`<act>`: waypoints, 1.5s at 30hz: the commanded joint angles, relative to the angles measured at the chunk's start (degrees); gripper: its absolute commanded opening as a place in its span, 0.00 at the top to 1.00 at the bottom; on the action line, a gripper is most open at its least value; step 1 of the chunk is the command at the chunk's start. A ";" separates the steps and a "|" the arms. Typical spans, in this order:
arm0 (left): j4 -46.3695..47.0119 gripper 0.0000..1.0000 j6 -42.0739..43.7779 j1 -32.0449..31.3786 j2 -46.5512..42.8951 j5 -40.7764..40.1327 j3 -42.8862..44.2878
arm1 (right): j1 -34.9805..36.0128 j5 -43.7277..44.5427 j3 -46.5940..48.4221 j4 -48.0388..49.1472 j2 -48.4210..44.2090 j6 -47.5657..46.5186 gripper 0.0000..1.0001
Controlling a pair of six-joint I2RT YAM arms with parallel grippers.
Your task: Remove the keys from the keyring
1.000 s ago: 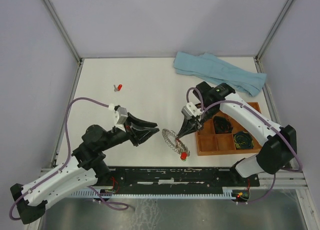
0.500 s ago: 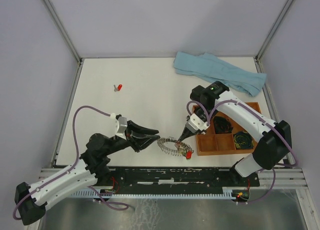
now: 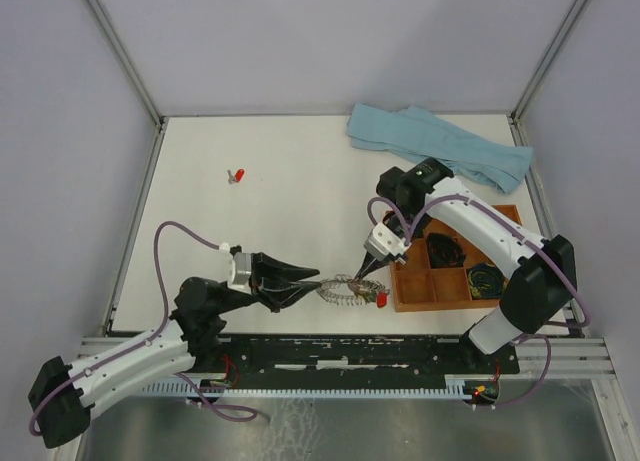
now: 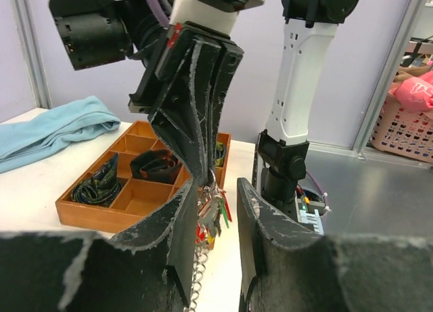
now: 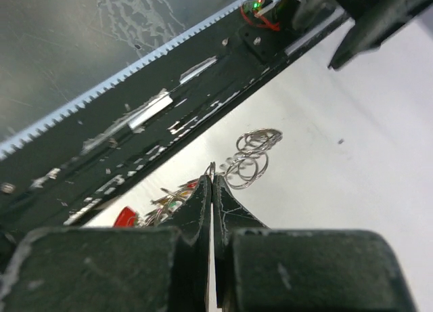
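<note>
The keyring (image 3: 346,289) is held up over the surface's (image 3: 280,221) near edge, just left of the wooden tray (image 3: 415,287), and is stretched left to right. The right gripper (image 3: 362,272), its fingers pressed together, pinches the keyring from above. The left gripper (image 3: 314,279), spread, straddles the keyring's left end. The keys (image 3: 381,299) bunch at its right end.

light: bright, even, overhead | shadows: faint, soft on table (image 3: 280,171) | glare: white streaks on rail (image 5: 149,116) | focus: top view sharp; near fingers (image 4: 284,258) soft in wrist views

Blue cloth (image 3: 440,146) far right; wooden tray (image 3: 417,287) holds dark coiled bundles (image 3: 487,280).
</note>
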 commanded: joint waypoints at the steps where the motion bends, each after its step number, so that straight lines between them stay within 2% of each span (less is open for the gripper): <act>1: 7.72 0.64 3.45 -1.05 3.14 1.19 0.38 | -0.04 -0.79 4.37 2.45 0.05 19.01 0.99; 5: 7.67 0.65 3.19 -2.28 4.89 -3.92 0.50 | 0.09 6.05 2.45 24.61 -2.82 55.34 0.99; 6: 7.67 0.65 2.79 -2.46 5.17 -6.03 0.38 | 0.02 8.71 1.99 28.59 -3.37 61.24 0.99; 8: 7.65 0.65 1.92 -2.49 5.89 -10.02 0.32 | -0.13 10.64 1.98 31.00 -4.05 66.20 1.00; 11: 9.61 0.65 2.03 -2.55 7.95 -12.21 0.37 | -0.47 7.91 1.26 33.53 -4.89 70.12 0.99; 15: 11.65 0.65 4.69 -2.50 11.74 -11.99 1.05 | -0.48 4.93 -0.37 34.70 -5.87 70.47 0.99; 24: 12.68 0.65 14.73 -2.52 17.78 -8.35 3.19 | -0.48 4.16 -2.00 36.29 -8.85 71.22 0.99; 36: 18.71 0.68 11.36 -2.55 27.14 -4.56 7.37 | -0.48 3.72 -3.32 38.33 -10.19 72.61 0.99; 45: 16.86 0.82 11.03 -2.55 28.03 -5.53 8.40 | -0.47 3.56 -3.59 38.72 -10.14 72.85 0.99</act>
